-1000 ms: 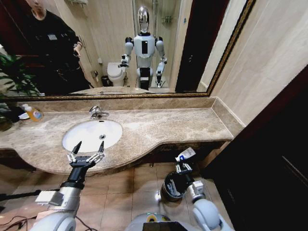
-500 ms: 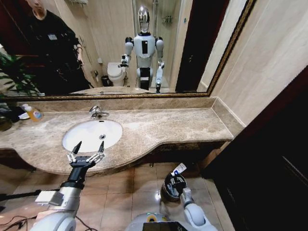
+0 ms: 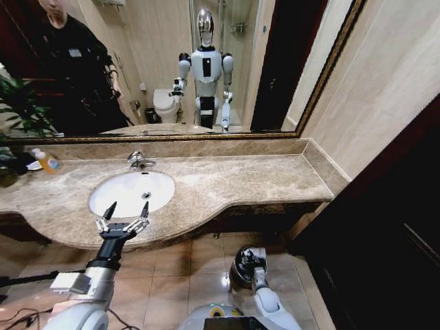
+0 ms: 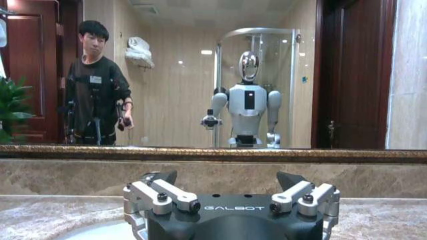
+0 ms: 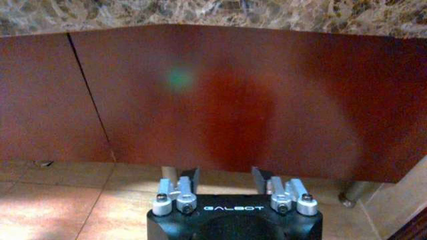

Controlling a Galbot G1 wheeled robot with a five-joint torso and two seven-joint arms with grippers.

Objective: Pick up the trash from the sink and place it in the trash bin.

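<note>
White and bare, the sink (image 3: pixel 131 192) shows no trash, so the clearing looks nearly done. Left gripper (image 3: pixel 124 218) hovers at its 6 o'clock rim, jaws spread, empty. Right gripper (image 3: pixel 251 258), jaws apart and empty, hangs over the trash bin (image 3: pixel 237 269) on the floor.

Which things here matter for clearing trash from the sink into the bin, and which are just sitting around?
Part of the job:
sink
trash bin
right gripper, low over the bin
left gripper, open at the sink's front rim

Just lying about:
orange-liquid bottle
tap
plant
mirror
</note>
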